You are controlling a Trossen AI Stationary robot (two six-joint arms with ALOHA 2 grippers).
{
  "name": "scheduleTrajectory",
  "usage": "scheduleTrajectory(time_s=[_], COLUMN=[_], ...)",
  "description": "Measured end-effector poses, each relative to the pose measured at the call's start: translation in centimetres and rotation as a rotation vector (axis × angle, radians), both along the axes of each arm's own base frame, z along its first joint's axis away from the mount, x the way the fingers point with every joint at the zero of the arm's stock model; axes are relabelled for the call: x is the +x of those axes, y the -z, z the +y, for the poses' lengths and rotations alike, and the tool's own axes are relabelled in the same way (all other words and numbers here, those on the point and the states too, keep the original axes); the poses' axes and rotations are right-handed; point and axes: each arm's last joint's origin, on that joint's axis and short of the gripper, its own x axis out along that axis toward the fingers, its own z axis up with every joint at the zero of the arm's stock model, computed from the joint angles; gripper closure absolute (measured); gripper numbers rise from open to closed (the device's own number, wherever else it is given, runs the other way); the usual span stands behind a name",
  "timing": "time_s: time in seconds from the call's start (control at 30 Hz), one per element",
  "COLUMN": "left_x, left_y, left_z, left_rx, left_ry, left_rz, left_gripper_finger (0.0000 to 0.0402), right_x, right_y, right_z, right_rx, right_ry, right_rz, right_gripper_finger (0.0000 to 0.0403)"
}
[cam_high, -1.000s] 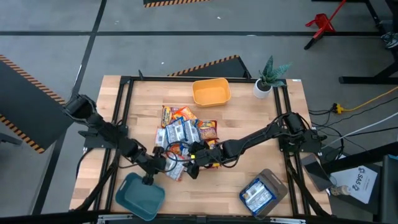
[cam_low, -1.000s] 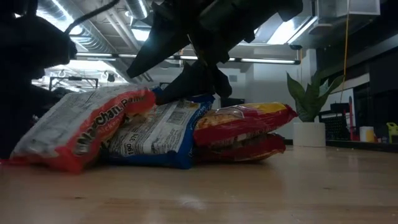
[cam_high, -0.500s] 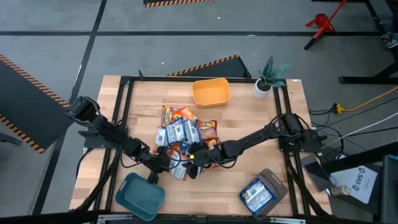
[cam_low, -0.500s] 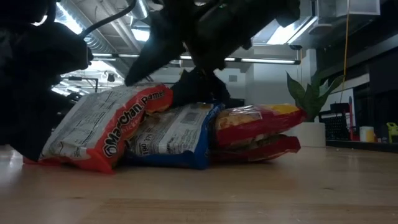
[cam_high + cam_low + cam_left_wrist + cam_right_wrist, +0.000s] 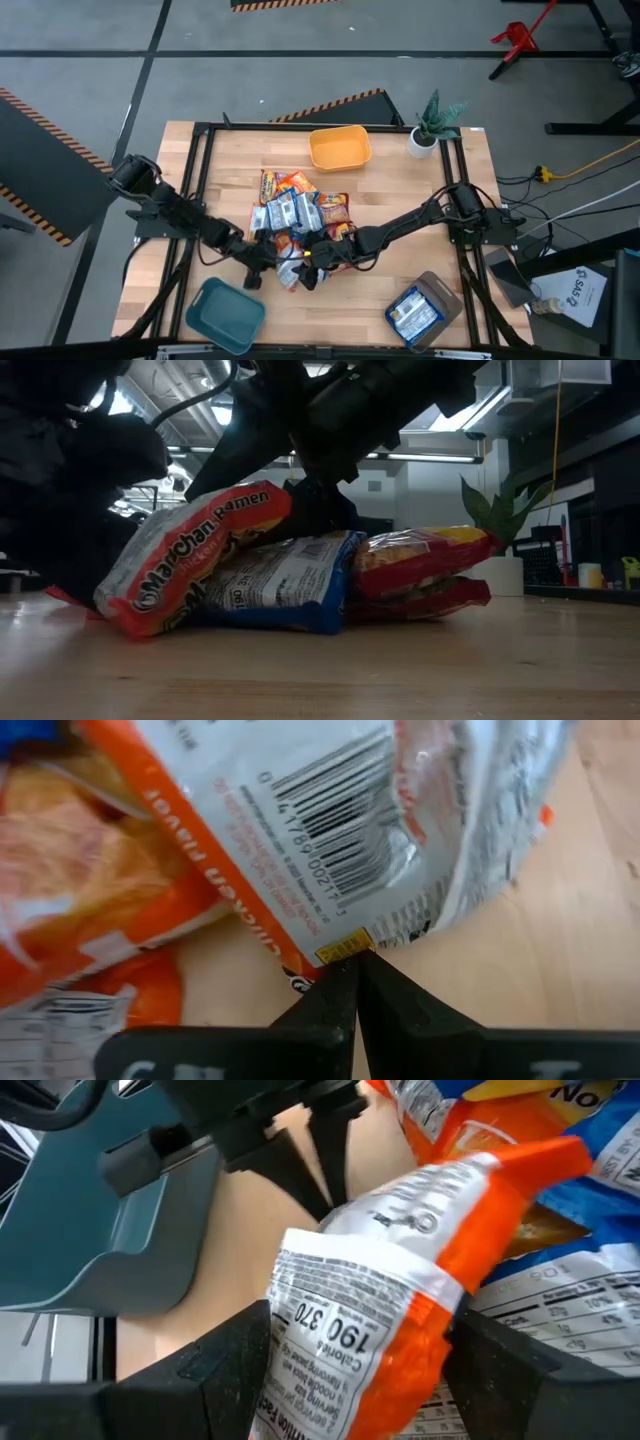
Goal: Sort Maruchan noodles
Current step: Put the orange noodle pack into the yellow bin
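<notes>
An orange-and-silver Maruchan noodle packet (image 5: 195, 565) stands tilted at the near side of the noodle pile (image 5: 295, 212), between both grippers. My left gripper (image 5: 355, 975) is shut on its edge; it shows at the packet's left in the high view (image 5: 262, 272). My right gripper (image 5: 360, 1380) comes from the table's right (image 5: 308, 272) and has the packet (image 5: 370, 1320) between its wide-set fingers. Under and behind it lie a blue-white packet (image 5: 285, 580) and red-yellow packets (image 5: 415, 565). My left gripper pinches the packet's sealed edge (image 5: 345, 948), beside the barcode, at its fingertips only. The fingers come slanting down from the table's left. My right gripper spans the packet's width, one finger (image 5: 240, 1365) on each long side, slanting down from the table's right. The packet bulges between them. It sits tilted, its lower end (image 5: 120, 615) on the table.
A teal bin (image 5: 225, 315) stands at the near left, just beside my left gripper. A grey bin (image 5: 445, 300) holding a blue packet is at the near right. An orange-yellow bin (image 5: 340, 148) and a potted plant (image 5: 430, 125) stand at the far edge.
My left gripper has gone toward the table's right, closer to my right gripper, keeping its hold on the packet's edge. The orange-and-silver packet has tipped up steeper, its high end risen against the pile while its low end stays on the table.
</notes>
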Motion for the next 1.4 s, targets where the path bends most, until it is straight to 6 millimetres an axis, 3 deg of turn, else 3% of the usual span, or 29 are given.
scheduleTrajectory(time_s=[0.17, 0.57, 0.77, 1.17, 1.4], left_x=[0.4, 0.5, 0.5, -1.4, -3.4], left_y=[-0.1, -0.2, -0.7, -6.2, -9.9], left_z=[0.5, 0.5, 0.4, 2.3, 3.6], left_rx=[-0.010, -0.085, -0.170, -0.225, -0.309], left_ry=[-0.024, -0.035, -0.074, -0.145, -0.160], left_rz=[-0.018, -0.009, -0.001, -0.134, -0.260], left_gripper_finger=[0.0399, 0.0398, 0.0398, 0.0400, 0.0395], right_x=[0.0, 0.2, 0.2, 0.2, 0.0], right_y=[0.1, 0.2, 0.1, -2.6, -5.9], right_z=[0.0, -0.9, -0.9, -2.2, -4.0], right_rx=[0.015, 0.062, 0.088, 0.109, 0.124], right_ry=[-0.007, 0.002, -0.001, 0.026, 0.035], right_rz=[0.010, 0.032, 0.033, -0.039, -0.127], right_gripper_finger=[0.0160, 0.0302, 0.0309, 0.0308, 0.0308])
